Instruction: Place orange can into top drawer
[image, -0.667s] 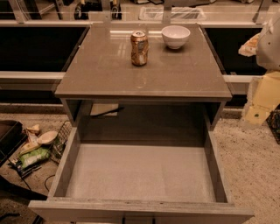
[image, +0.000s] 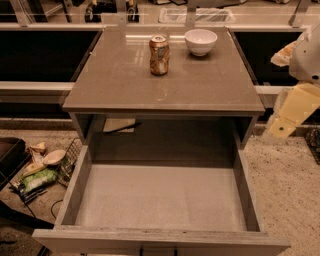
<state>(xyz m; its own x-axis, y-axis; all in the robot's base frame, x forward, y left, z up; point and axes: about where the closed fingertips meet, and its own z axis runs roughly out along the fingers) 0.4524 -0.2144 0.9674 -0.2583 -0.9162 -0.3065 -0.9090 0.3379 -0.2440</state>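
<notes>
The tool (image: 283, 124) hangs at the right edge of the view, just past the counter's right corner and well apart from the can. It is not holding the can. One cannot tell if it is spread or pinched. The arm (image: 306, 60) comes down from the right, white up high and yellow lower, sloping toward the drawer.

Closest is the top drawer (image: 160, 235), pulled wide out. Behind it is the counter (image: 120, 85). Near its middle stands the orange can (image: 159, 55), upright, just left of a white bowl (image: 201, 41) and not touching it.

The can is likely light, thin and smooth. A hard squeeze could dent it, and a loose one could let it slip. The round middle, taken from the side, looks like the best place to hold.
</notes>
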